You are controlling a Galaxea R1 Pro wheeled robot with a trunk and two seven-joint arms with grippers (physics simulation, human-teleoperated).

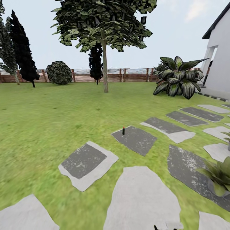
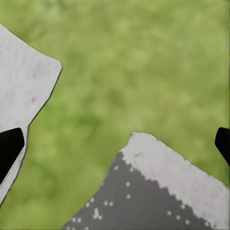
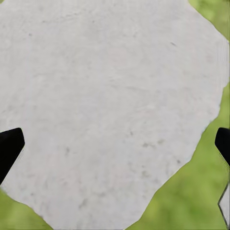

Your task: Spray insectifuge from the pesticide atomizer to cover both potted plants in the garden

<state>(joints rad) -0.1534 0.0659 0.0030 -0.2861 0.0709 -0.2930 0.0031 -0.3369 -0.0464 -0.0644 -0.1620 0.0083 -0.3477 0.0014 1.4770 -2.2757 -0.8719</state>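
Observation:
The pesticide atomizer [image 1: 123, 130], a small dark bottle with a red tip, stands upright at the far-left edge of a dark grey stepping stone [image 1: 135, 139] in the middle of the garden lawn. One potted plant [image 1: 219, 174], a low green rosette, sits at the right edge on a dark stone. A few leaves of the other potted plant [image 1: 227, 136] peek in farther back at the same edge. My left gripper [image 2: 115, 146] hangs open over grass and stone edges. My right gripper [image 3: 115, 143] is open above a pale stone slab [image 3: 110, 105]. Neither holds anything.
Irregular grey stepping stones run from the near foreground toward the right. A big striped-leaf bush [image 1: 177, 80] and a white house wall [image 1: 220, 60] stand at the far right. A tree trunk [image 1: 105, 68], a round shrub [image 1: 59, 72] and a wooden fence [image 1: 131, 75] line the back.

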